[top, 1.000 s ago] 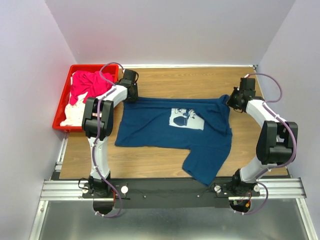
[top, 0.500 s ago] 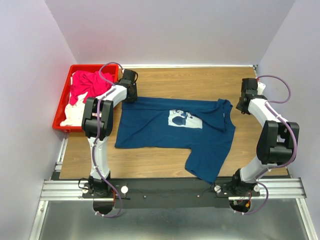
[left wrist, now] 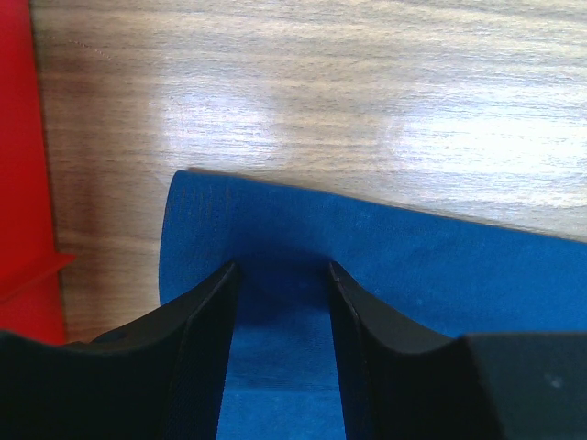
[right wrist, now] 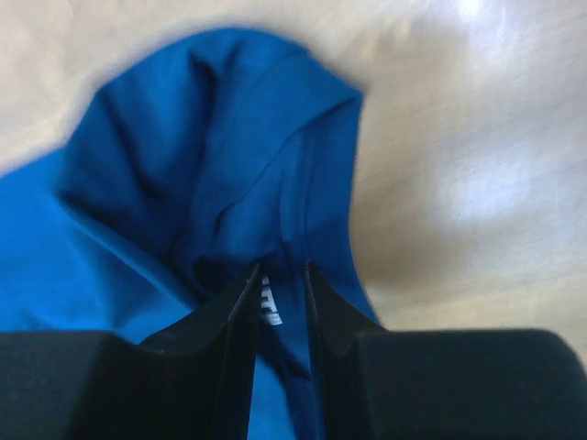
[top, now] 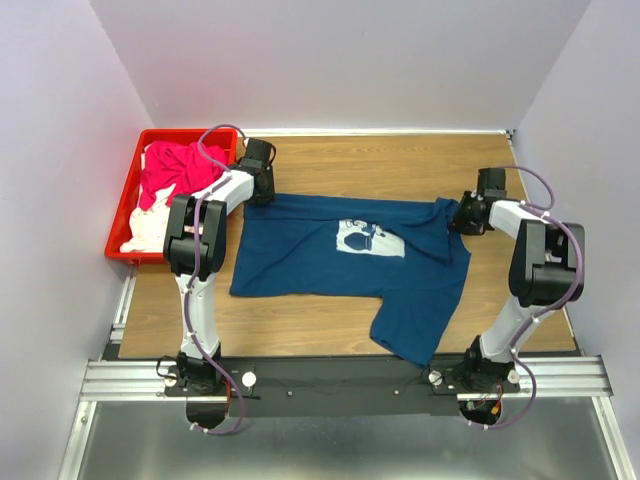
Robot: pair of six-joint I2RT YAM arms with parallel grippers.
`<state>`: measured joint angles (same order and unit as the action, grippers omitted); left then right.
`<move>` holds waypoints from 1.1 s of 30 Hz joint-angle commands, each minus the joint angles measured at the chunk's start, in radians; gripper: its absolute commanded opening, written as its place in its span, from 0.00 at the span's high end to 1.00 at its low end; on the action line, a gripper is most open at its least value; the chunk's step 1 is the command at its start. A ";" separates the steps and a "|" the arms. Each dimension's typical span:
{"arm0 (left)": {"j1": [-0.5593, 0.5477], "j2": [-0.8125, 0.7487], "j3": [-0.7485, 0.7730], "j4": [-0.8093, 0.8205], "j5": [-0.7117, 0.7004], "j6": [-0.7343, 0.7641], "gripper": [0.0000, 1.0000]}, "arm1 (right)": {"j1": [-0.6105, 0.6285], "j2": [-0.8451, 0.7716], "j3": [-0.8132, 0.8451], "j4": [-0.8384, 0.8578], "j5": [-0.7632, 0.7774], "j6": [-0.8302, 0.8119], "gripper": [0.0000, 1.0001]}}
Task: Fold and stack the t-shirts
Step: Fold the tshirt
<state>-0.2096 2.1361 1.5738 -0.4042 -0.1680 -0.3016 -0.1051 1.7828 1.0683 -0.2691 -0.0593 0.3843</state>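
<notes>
Navy-blue soft cloth t-shirt (top: 320,265) with a small white chest print is spread on the wooden table (top: 380,160). Its long axis runs across the table, hem to the left and neck to the right. One sleeve (top: 410,325) is splayed toward the near edge.

The left gripper (top: 262,190) is set on the far hem corner. In the left wrist view its fingers (left wrist: 206,316) are seen apart, with flat blue cloth lying in the gap; no pinch is shown.

The right gripper (top: 464,215) is placed at the neck end. Its fingers (right wrist: 234,316) stand close together astride a fold and the neck label. Whether the fold is clamped cannot be told, as that view is blurred.

Both far corners are thus covered, one by each arm. The near edge and sleeve lie well apart from either gripper.

A magenta-pink shirt (top: 175,170) and a white shirt (top: 148,228) are heaped in the red plastic crate (top: 118,252).
</notes>
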 commanded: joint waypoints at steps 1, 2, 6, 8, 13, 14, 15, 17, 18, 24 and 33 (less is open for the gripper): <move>0.009 0.027 -0.028 -0.044 -0.016 0.001 0.48 | -0.056 0.069 0.001 0.044 -0.106 0.011 0.68; 0.009 0.027 -0.028 -0.044 -0.016 0.001 0.48 | -0.070 0.088 0.002 0.045 -0.100 0.014 0.68; 0.009 0.033 -0.026 -0.039 -0.013 -0.002 0.48 | -0.152 0.144 0.036 0.047 -0.071 0.059 0.69; 0.009 0.034 -0.024 -0.039 -0.005 -0.007 0.47 | -0.183 0.161 0.059 0.047 -0.060 0.079 0.68; 0.007 0.016 -0.037 -0.028 0.008 -0.017 0.44 | -0.180 0.101 0.104 0.047 -0.100 0.037 0.65; 0.007 0.016 -0.037 -0.028 0.009 -0.019 0.44 | -0.177 0.077 0.099 0.050 -0.115 0.033 0.64; 0.007 0.012 -0.038 -0.022 0.010 -0.021 0.43 | -0.167 0.025 0.085 0.059 -0.134 0.024 0.63; 0.007 0.015 -0.037 -0.022 0.015 -0.022 0.43 | -0.154 -0.019 0.068 0.077 -0.218 0.008 0.61; 0.007 0.016 -0.035 -0.022 0.016 -0.022 0.43 | -0.151 -0.037 0.061 0.102 -0.253 0.007 0.58; 0.006 0.015 -0.041 -0.018 0.024 -0.022 0.42 | -0.116 -0.014 0.070 0.162 -0.471 -0.004 0.50; 0.006 0.016 -0.046 -0.015 0.018 -0.018 0.42 | -0.094 0.116 0.093 0.209 -0.542 -0.036 0.50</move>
<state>-0.2096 2.1338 1.5620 -0.3828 -0.1646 -0.3153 -0.1993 1.8442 1.1400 -0.0937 -0.5110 0.3744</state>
